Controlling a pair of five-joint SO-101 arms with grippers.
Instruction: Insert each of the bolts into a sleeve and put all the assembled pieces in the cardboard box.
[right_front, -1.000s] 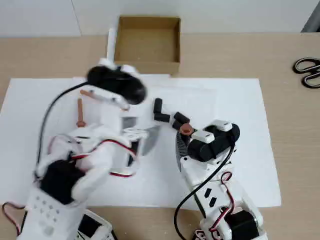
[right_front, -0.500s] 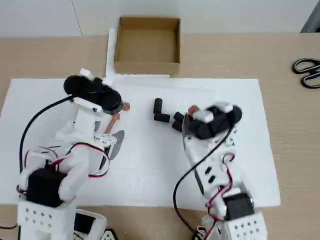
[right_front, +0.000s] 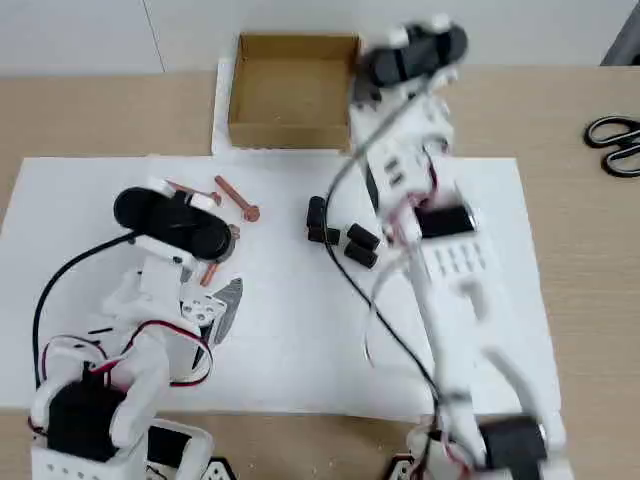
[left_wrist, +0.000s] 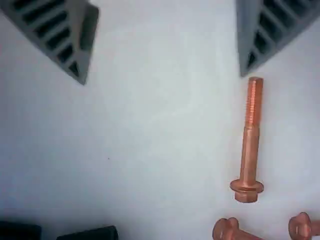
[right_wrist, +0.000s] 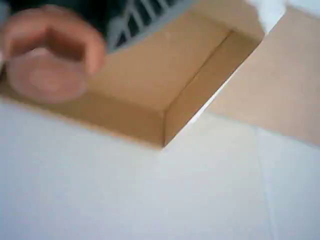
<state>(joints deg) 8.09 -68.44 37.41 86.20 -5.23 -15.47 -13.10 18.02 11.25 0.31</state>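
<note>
Copper bolt (right_wrist: 47, 55) clamped in right gripper (right_front: 358, 88), at the cardboard box (right_front: 293, 134) rim. Left gripper (left_wrist: 162, 45) spread wide over white sheet (right_front: 470, 200), loose bolt (left_wrist: 249, 140) lying just beside one jaw. Black sleeves (right_front: 340, 235) between the arms.

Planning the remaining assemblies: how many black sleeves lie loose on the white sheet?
4, clustered together: one sleeve, another touching it, two more side by side to their right. Others may be hidden.
</note>
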